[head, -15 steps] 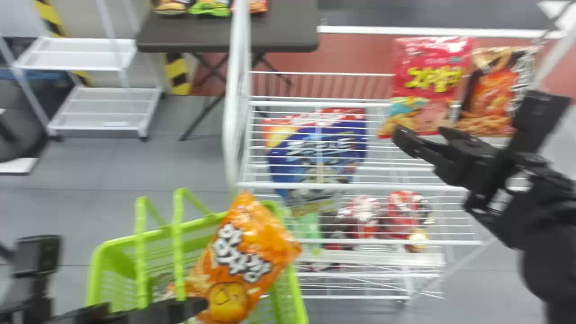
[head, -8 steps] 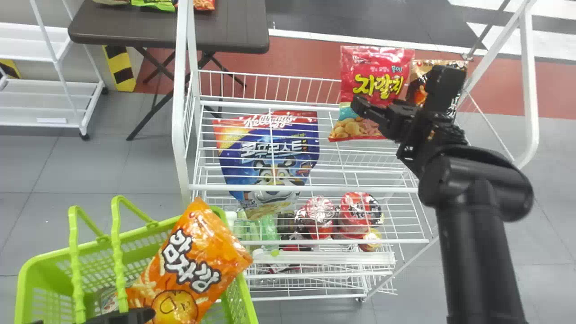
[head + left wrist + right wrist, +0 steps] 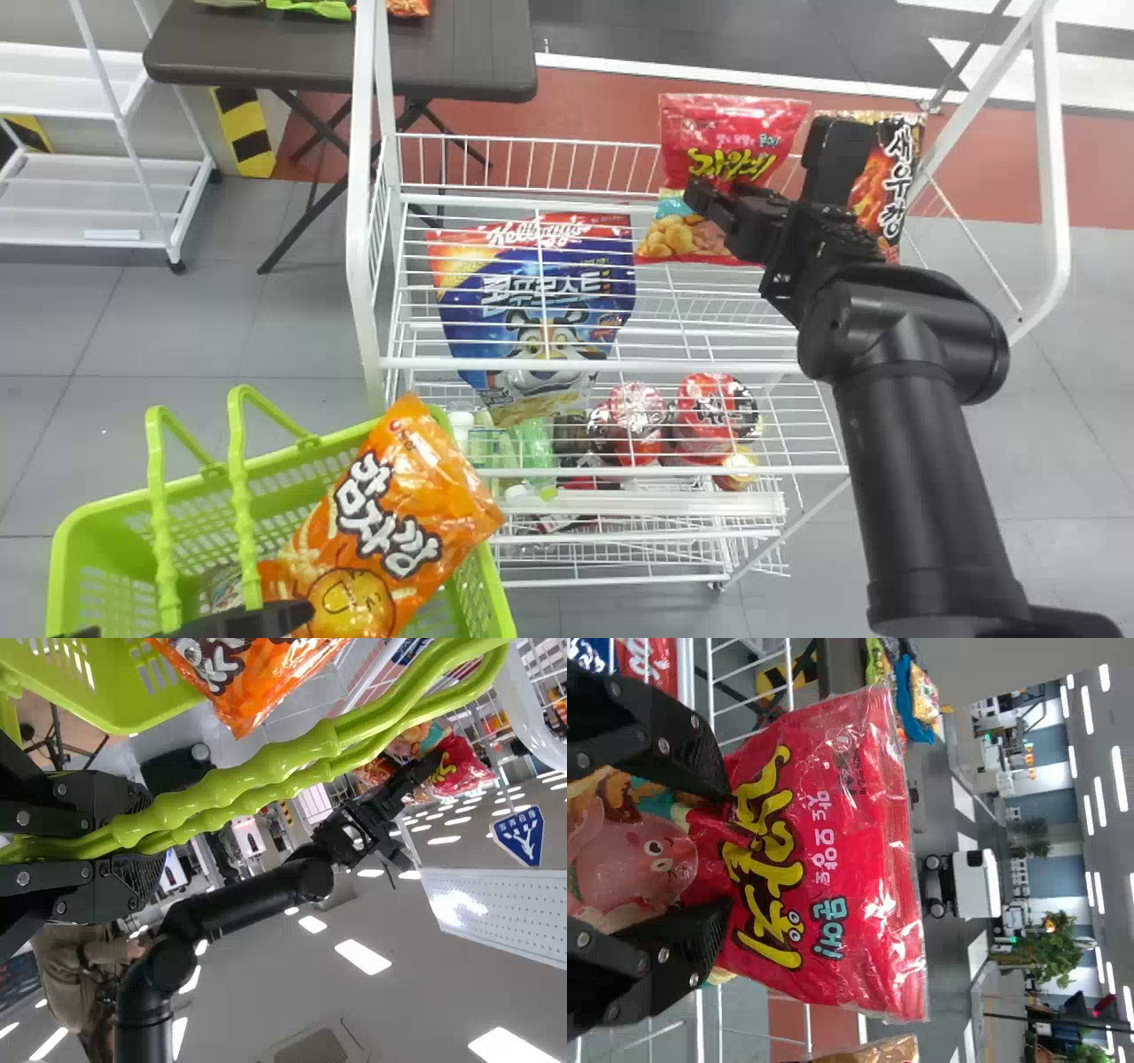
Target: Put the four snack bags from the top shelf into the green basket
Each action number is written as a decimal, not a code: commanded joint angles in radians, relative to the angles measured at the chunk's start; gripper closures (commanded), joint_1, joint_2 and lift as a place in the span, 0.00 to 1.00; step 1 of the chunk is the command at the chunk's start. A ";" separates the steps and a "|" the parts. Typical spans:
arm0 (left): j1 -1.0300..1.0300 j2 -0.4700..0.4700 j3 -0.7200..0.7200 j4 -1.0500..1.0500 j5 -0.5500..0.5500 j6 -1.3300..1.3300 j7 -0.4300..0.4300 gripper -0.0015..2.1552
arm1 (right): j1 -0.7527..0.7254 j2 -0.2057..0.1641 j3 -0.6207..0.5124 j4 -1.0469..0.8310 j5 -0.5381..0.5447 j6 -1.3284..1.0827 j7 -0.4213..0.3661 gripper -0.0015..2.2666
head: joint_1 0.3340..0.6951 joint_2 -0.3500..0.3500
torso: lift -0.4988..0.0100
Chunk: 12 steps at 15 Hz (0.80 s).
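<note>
Grey-tiled floor (image 3: 292,328) underlay the white wire rack (image 3: 602,365). Left gripper (image 3: 146,843): jaws pinched the green plastic basket's handles (image 3: 292,760). Right gripper (image 3: 730,850): jaws spread against the glossy red snack bag (image 3: 859,850), top shelf. Grasp in hand; next move probably needed closing, then lifting.

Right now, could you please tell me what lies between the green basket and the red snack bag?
In the head view, the blue cereal bag, seen through the white wire shelf, lies between the green basket and the red snack bag.
</note>
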 commanded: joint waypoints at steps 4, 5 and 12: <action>-0.001 0.000 0.003 0.000 0.000 0.000 -0.010 1.00 | 0.120 -0.003 -0.012 -0.219 -0.096 0.043 0.002 0.99 | 1.00 0.29 | 0.98; -0.001 0.000 0.004 0.003 0.000 0.000 -0.010 1.00 | 0.162 -0.006 -0.020 -0.288 -0.149 0.058 0.004 0.99 | 1.00 0.29 | 0.98; -0.015 0.000 0.009 0.011 0.002 0.000 -0.010 1.00 | 0.660 -0.009 -0.006 -0.946 -0.401 0.390 0.048 0.99 | 1.00 0.37 | 0.98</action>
